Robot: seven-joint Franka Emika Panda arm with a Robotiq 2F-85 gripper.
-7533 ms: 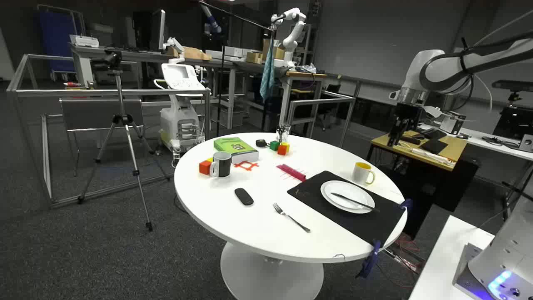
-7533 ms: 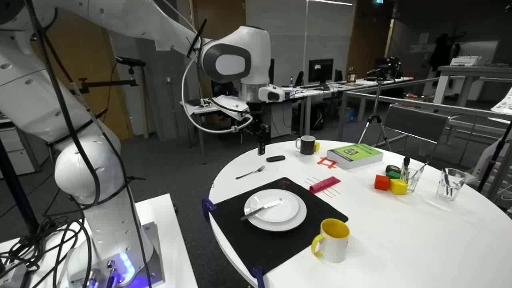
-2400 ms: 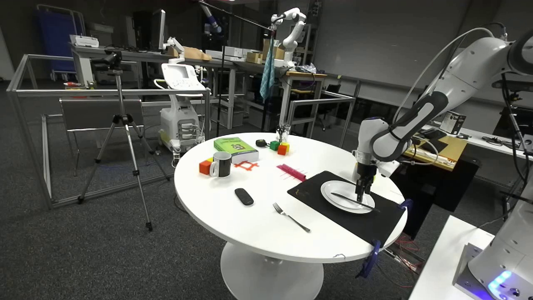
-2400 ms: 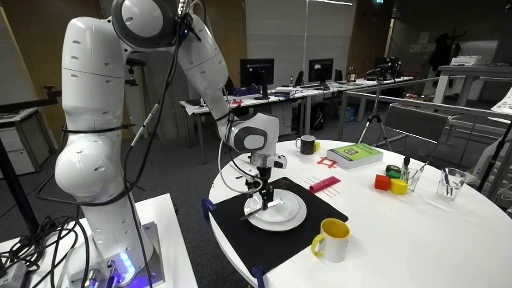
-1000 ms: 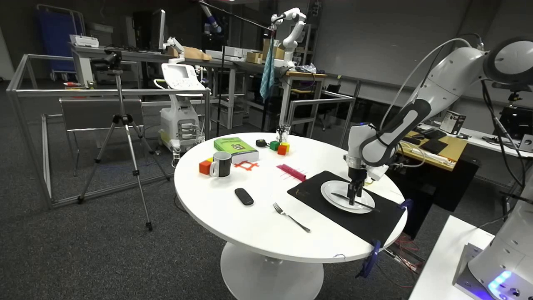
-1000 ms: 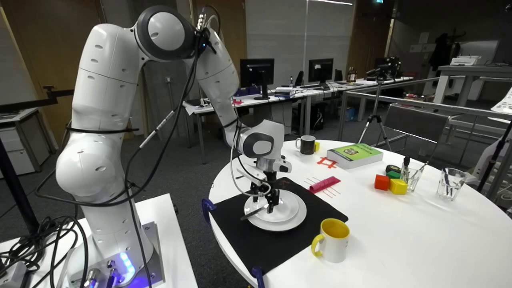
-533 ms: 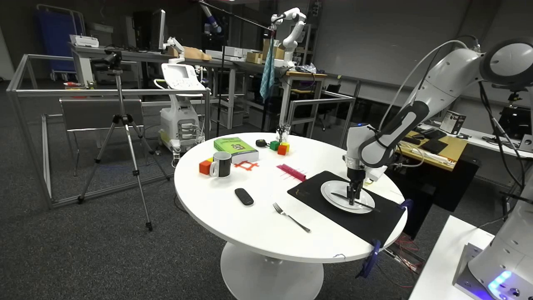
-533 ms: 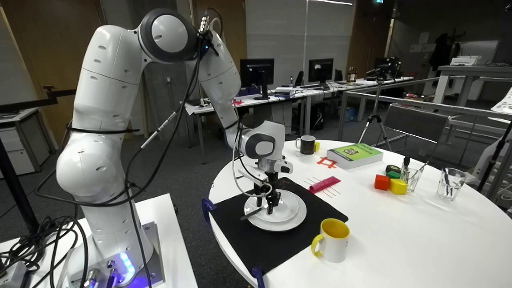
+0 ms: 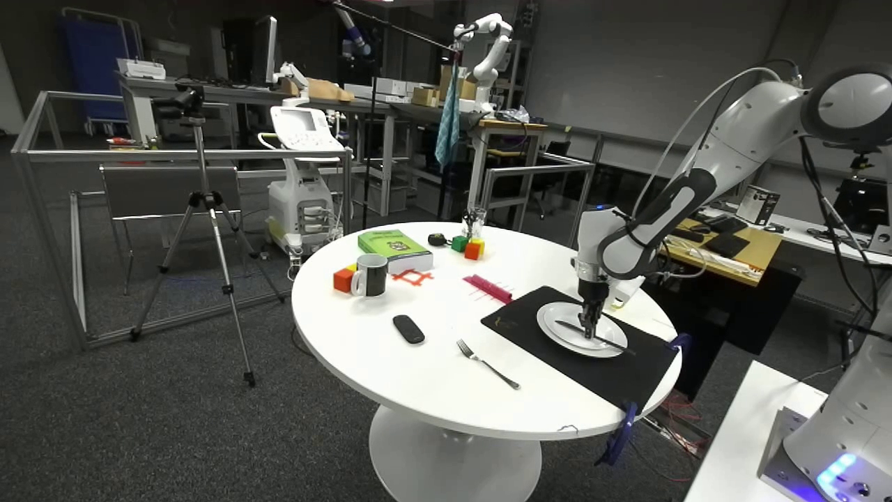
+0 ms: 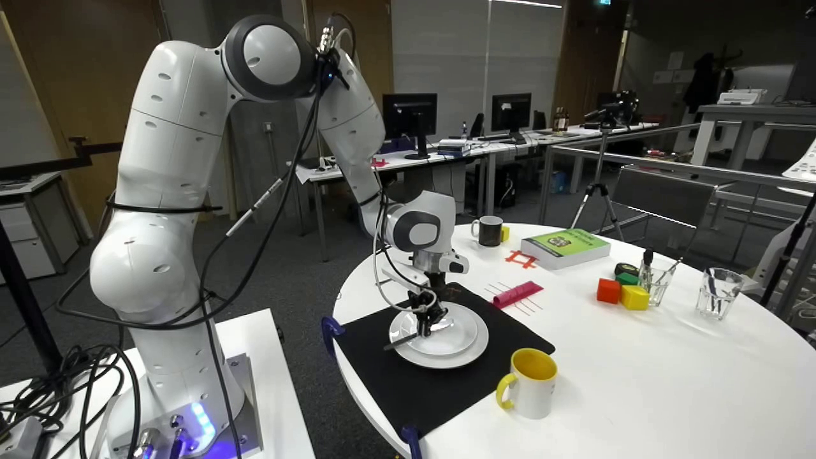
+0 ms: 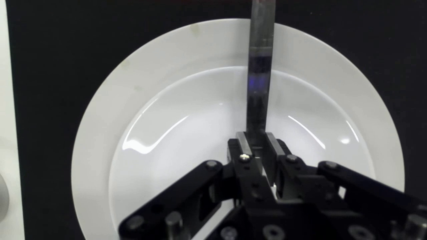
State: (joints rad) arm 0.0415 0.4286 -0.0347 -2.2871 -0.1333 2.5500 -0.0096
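Where it gaped earlier, tool (image 11: pixel 257 142) grips knife (image 11: pixel 260 83), plate (image 11: pixel 93 143) beneath

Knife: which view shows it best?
Wrist view: the knife shows large, lying between the jaws of the gripper, though cut off at the top. Both exterior views show it small over the plates, partly behind the gripper.

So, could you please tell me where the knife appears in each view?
In an exterior view: knife right of centre.
In an exterior view: knife below centre.
Wrist view: knife upper middle, running down from the top edge.
Shared landmark: the white plate beneath it.
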